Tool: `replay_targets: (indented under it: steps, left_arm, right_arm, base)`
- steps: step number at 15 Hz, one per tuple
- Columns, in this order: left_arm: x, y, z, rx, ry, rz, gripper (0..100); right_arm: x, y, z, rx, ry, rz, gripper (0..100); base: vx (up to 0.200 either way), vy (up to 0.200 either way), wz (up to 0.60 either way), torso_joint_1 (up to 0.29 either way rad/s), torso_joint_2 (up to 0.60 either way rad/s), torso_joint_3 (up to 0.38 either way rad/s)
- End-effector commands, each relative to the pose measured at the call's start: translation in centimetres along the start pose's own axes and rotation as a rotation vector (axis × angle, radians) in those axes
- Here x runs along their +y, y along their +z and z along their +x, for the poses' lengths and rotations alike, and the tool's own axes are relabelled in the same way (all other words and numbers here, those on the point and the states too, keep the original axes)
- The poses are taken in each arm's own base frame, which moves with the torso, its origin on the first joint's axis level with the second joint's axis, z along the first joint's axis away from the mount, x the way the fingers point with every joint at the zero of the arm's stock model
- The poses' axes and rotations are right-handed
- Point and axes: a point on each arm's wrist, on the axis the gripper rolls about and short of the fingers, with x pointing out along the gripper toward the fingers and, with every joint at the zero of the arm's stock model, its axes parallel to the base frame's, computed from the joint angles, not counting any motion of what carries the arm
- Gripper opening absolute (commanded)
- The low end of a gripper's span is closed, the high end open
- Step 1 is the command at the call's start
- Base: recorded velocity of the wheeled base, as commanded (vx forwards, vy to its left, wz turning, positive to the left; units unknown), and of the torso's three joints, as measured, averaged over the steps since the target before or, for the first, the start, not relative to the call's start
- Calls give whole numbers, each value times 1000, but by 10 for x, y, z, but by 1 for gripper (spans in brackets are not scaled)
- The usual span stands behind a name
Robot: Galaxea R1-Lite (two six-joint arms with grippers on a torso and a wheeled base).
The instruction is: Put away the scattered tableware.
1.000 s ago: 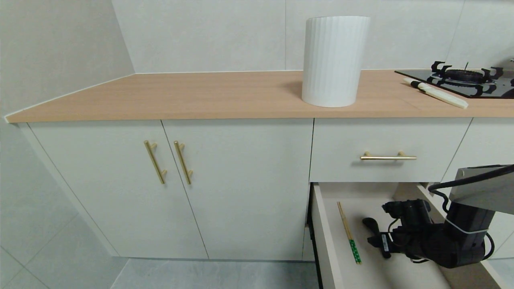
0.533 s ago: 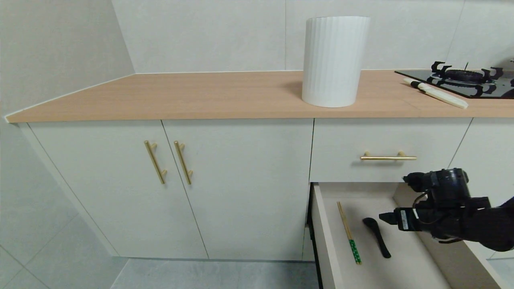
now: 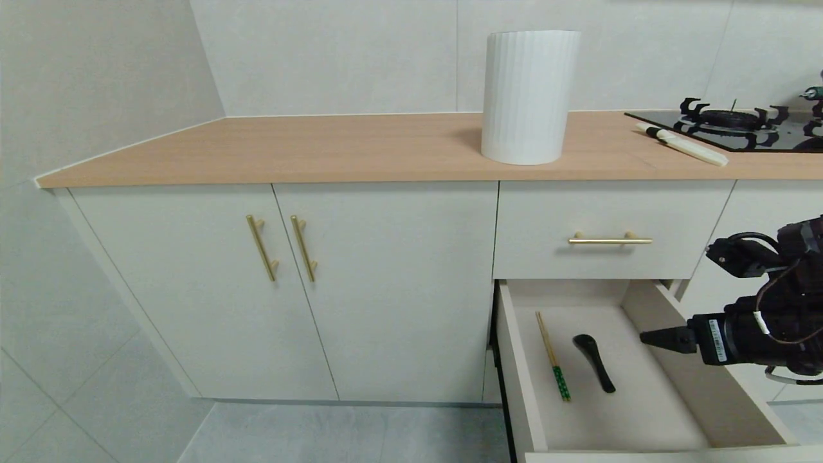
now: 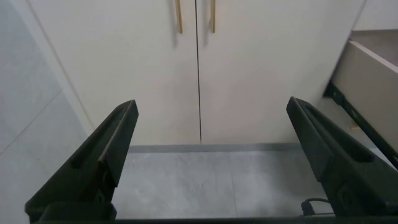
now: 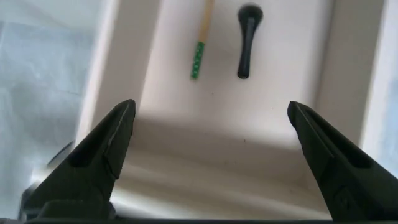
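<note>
The lower drawer [image 3: 514, 366] stands pulled out. On its floor lie a pair of wooden chopsticks with green ends [image 3: 551, 352] and a black spoon [image 3: 595, 362], side by side and apart. My right gripper [image 3: 669, 337] hangs above the drawer's right wall, open and holding nothing. Its wrist view looks down between the wide-apart fingers [image 5: 211, 143] onto the chopsticks [image 5: 200, 50] and the spoon [image 5: 247, 40]. My left gripper [image 4: 211, 143] is open and empty, low before the closed cupboard doors [image 4: 199, 62].
On the wooden counter [image 3: 321, 148] stand a tall white ribbed container [image 3: 527, 96] and a white knife with a black band [image 3: 681, 145] beside the gas stove [image 3: 726, 122]. The upper drawer [image 3: 611, 240] is closed. Grey floor tiles lie left of the open drawer.
My right gripper rose out of the drawer and drew back to the right, leaving the black spoon lying next to the chopsticks. The head camera shifted slightly.
</note>
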Motion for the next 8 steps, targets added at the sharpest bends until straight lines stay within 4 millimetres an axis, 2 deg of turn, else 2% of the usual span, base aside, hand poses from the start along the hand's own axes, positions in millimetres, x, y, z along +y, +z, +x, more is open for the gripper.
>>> replay_targets:
  steps: [1,5,8]
  left_arm:
    - [0,0,0,0,1,-1,100]
    - [0,0,0,0,1,-1,100]
    - [0,0,0,0,1,-3,100]
  right_arm:
    - [3,0,-12,-26,8,-20,100]
    - [6,-12,-14,77,21,-101,100]
    - [13,-24,-10,197,51,-170,100]
  base:
    - [-200,0,0,-7,7,-2]
    - [-200,0,0,1,0,2]
    - [0,0,0,0,0,0]
